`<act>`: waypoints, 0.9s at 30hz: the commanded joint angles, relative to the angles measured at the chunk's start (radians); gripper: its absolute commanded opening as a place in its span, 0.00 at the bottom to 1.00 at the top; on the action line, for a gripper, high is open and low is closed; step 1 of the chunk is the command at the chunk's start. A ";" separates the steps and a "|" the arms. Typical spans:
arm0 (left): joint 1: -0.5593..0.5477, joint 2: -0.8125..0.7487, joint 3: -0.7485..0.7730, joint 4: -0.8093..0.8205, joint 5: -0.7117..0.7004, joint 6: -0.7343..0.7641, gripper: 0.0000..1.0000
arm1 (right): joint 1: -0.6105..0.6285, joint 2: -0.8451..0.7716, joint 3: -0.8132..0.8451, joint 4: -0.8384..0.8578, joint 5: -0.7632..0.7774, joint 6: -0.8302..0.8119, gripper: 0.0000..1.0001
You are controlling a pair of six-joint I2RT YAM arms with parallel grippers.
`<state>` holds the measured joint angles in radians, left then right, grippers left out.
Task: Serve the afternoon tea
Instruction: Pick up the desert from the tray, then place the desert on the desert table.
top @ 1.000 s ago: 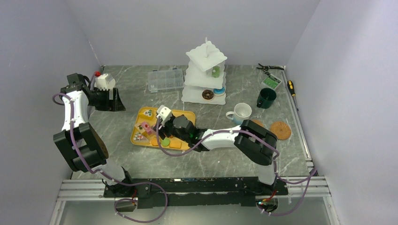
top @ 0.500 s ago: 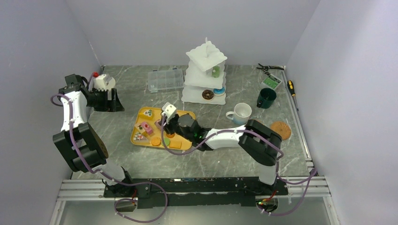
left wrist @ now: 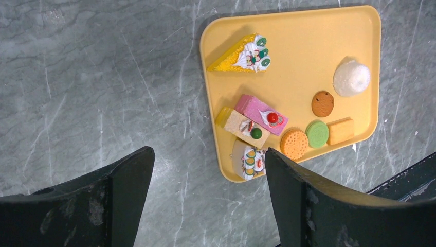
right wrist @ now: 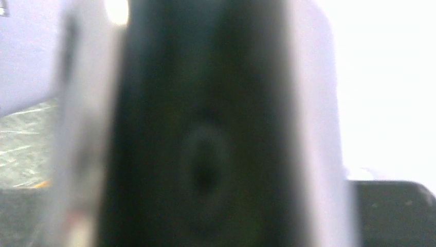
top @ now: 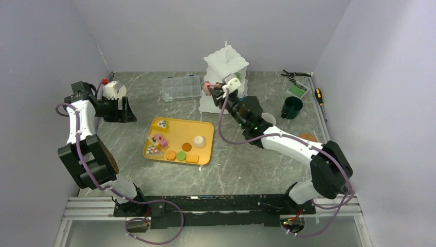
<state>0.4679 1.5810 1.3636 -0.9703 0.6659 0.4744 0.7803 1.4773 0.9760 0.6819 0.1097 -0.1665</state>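
My right gripper (top: 212,90) reaches up to the left side of the white three-tier stand (top: 226,60), at its middle tier, shut on a small pink pastry (top: 206,87). The right wrist view is a dark blur. A yellow tray (top: 180,128) (left wrist: 298,46) holds several pastries: cake slices (left wrist: 261,112), round biscuits (left wrist: 317,134) and a white puff (left wrist: 351,77). The white mug (top: 268,121) is partly hidden by my right arm. The dark-green mug (top: 291,107) stands to its right. My left gripper (top: 121,110) (left wrist: 208,154) hangs open and empty, left of the tray.
A clear compartment box (top: 181,87) lies behind the tray. Pliers (top: 294,74), a screwdriver (top: 320,95) and a green card (top: 297,90) lie at the back right. A cork coaster (top: 308,137) peeks out past my right arm. Walls enclose three sides.
My right gripper closed over the tray, then swung up and back to the stand with the pink pastry. The white puff on the tray is uncovered. The left arm has not moved.
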 commanded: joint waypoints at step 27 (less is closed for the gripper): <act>0.006 -0.004 0.062 -0.021 0.062 0.001 0.86 | -0.305 -0.002 -0.070 0.068 -0.105 -0.038 0.31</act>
<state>0.4683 1.5814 1.3888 -0.9806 0.6861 0.4736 0.4847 1.4540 0.8719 0.6678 0.0410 -0.2230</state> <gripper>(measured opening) 0.848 0.381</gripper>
